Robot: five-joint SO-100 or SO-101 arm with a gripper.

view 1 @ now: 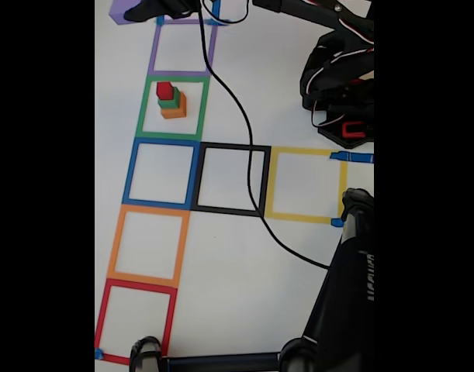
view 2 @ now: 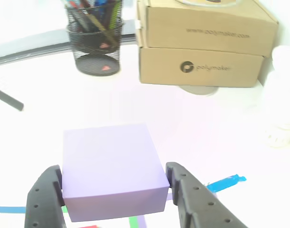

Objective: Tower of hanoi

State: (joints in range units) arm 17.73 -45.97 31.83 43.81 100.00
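Low in the other view the gripper (view 2: pixel 114 192) clamps a lilac cube (view 2: pixel 111 168) between both fingers (view 2: pixel 190 199) — red-green-orange block stack (view 1: pixel 171 101) sits upper left in the fixed view.

There were seven tape squares (view 1: pixel 156 173), four blocks (view 1: pixel 173 107), two cardboard boxes (view 2: pixel 201 66) and one pen cup (view 2: pixel 95 40).
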